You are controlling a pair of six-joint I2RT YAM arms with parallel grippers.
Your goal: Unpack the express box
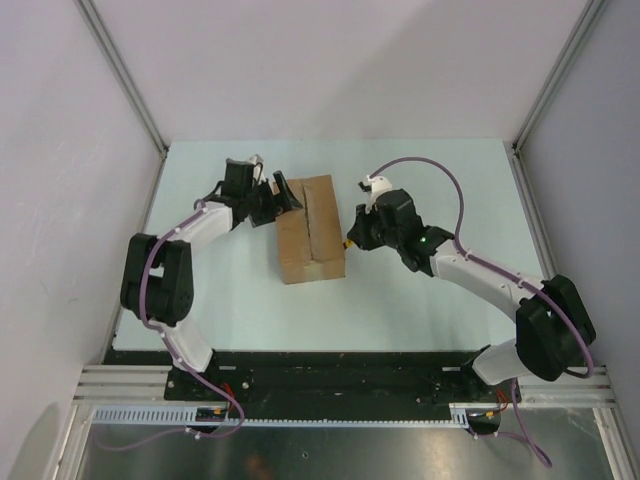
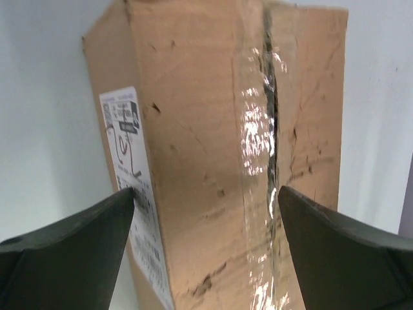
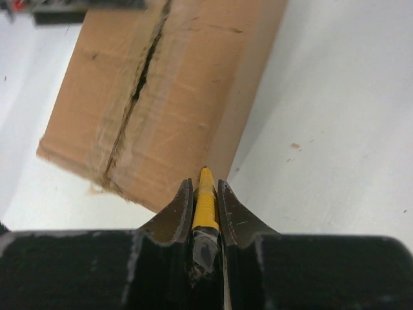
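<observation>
Starting from the near side: both arms are bolted at the front edge of the pale flat table [image 1: 420, 300] and reach in toward the middle. The right gripper [image 1: 352, 240] [image 3: 204, 184] has its fingers squeezed tight on a small yellow utility knife [image 3: 205, 206]. The knife tip pokes out right at the near right corner of the brown corrugated cardboard express box [image 1: 308, 230] [image 3: 168, 97]; can't tell if it's actually touching.

The express box sits roughly mid-table, between the two grippers, long side running near to far. It's lying flat with its centre seam [image 3: 139, 84] facing up, and that seam looks split and ragged in the right wrist view.

Further back, the left gripper [image 1: 275, 197] [image 2: 205, 194] is at the box's far left corner with its fingers spread wide. In the left wrist view the box [image 2: 213, 161] fills the space ahead of them. Shiny clear tape [image 2: 258, 142] runs along the seam there, and there's a white printed shipping label [image 2: 126, 148] on the side face.
</observation>
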